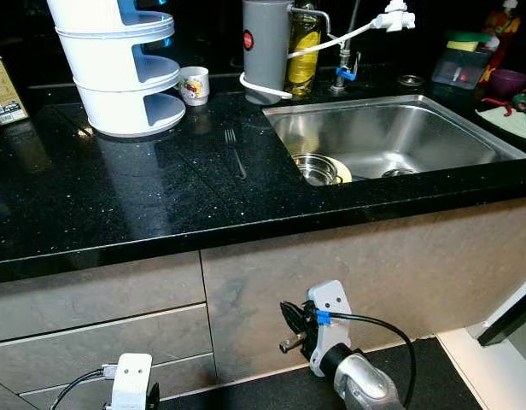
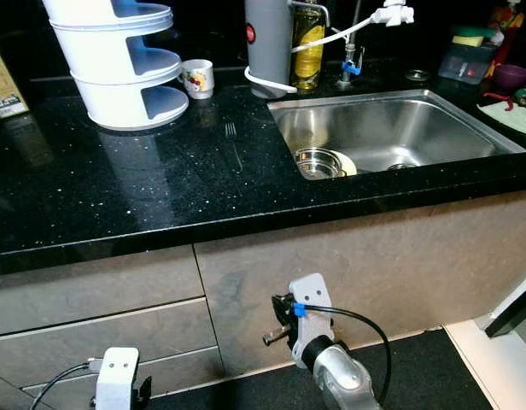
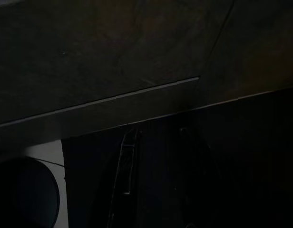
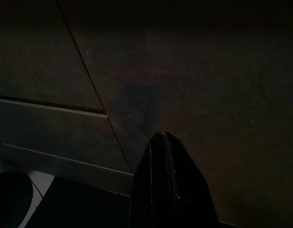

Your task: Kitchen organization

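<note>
1. The robot stands in front of a black stone counter [image 1: 118, 196] with a steel sink [image 1: 468, 120] on its right side. Both arms are low, in front of the cabinet fronts, below the counter edge.
2. The right gripper [image 4: 171, 185] points at the cabinet front; in the right wrist view its black fingers appear pressed together into one dark shape, holding nothing.
3. The left gripper [image 3: 156, 180] hangs low near the drawers. Its wrist view is very dark, and one cannot tell how wide the fingers stand.
4. The things to organize are on the counter and in the sink: a fork [image 1: 235, 150] lies alone on the counter just beside the sink's left edge, a small metal bowl [image 1: 316, 168] rests on a pale plate [image 1: 342, 173] in the sink's near left corner, and a mug [image 1: 194, 84] stands beside a white tiered rack [image 1: 118, 68] at the back.
5. It seems that no item is in hand yet, so the step looks like an approach or a pause before the first pick.
6. The next move probably calls for lifting one arm above the counter edge and opening the fingers over a chosen item, perhaps the fork, which lies flat and thin and may need a careful pinch.
</note>
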Motion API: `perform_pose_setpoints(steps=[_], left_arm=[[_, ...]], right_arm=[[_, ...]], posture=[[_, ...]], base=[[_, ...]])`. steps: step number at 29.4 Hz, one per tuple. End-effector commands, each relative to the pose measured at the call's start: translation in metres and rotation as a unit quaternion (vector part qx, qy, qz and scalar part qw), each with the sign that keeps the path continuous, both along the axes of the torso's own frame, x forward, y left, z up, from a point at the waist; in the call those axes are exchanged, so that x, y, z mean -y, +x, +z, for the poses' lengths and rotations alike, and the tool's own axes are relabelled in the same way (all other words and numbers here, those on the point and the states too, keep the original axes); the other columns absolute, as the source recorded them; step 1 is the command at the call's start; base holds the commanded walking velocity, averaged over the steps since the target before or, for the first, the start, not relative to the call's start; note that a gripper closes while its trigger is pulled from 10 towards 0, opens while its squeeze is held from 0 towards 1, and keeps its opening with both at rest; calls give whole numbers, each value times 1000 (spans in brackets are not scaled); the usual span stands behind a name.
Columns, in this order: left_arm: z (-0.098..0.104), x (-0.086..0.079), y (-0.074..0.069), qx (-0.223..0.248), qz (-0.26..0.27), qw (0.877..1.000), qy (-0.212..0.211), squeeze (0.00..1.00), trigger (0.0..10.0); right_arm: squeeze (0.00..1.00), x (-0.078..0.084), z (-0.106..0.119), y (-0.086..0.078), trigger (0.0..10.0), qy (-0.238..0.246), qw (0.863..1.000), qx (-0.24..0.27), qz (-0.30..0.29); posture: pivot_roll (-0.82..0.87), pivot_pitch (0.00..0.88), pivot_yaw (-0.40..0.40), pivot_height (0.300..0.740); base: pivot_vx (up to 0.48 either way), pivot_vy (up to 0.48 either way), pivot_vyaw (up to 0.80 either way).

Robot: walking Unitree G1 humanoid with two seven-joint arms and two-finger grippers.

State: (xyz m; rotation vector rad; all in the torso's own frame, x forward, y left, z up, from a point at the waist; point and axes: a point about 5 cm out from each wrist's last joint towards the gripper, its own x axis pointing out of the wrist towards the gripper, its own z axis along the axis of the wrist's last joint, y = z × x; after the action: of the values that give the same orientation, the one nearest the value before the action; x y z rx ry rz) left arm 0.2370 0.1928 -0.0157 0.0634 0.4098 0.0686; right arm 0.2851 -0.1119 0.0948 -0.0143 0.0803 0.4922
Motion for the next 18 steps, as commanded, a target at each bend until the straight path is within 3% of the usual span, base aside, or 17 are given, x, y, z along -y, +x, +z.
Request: perform_pose_setpoints(steps=[1, 5, 6, 7, 14, 15, 18], left_arm=[[-5, -3, -6, -17, -3, 1000, 7, 0, 10000], [-7, -5, -9, -24, -5, 1000, 10, 0, 10000], [-9, -6, -11, -28, -5, 1000, 11, 0, 10000], [-10, -5, -12, -31, -7, 999, 11, 0, 10000], [-11, -4, -10, -34, -11, 999, 13, 0, 10000], [-10, -6, -10, -31, -2, 999, 12, 0, 10000], [-9, -9, -10, -30, 5, 1000, 10, 0, 10000]], right_arm=[[0, -2, -5, -2, 0, -1, 1000, -10, 4], [0, -4, -6, -1, 0, -5, 1000, -12, 1], [0, -4, -7, 0, 4235, -6, 1000, -12, -1], [0, -6, -5, 0, 10000, -7, 1000, -2, 5], [0, -9, -3, 4, 10000, -2, 1000, 10, 14], [1000, -9, 1, 5, 10000, 9, 999, 26, 15], [1000, -10, 2, 6, 10000, 12, 999, 31, 17]], posture=[[-51, 204, 12, 740], [-55, 200, 18, 740], [-58, 197, 19, 740], [-60, 195, 18, 740], [-55, 185, 14, 740], [-46, 177, 8, 740], [-42, 176, 6, 740]], base=[[0, 0, 0], [0, 0, 0], [0, 0, 0], [0, 0, 0], [0, 0, 0], [0, 0, 0], [0, 0, 0]])
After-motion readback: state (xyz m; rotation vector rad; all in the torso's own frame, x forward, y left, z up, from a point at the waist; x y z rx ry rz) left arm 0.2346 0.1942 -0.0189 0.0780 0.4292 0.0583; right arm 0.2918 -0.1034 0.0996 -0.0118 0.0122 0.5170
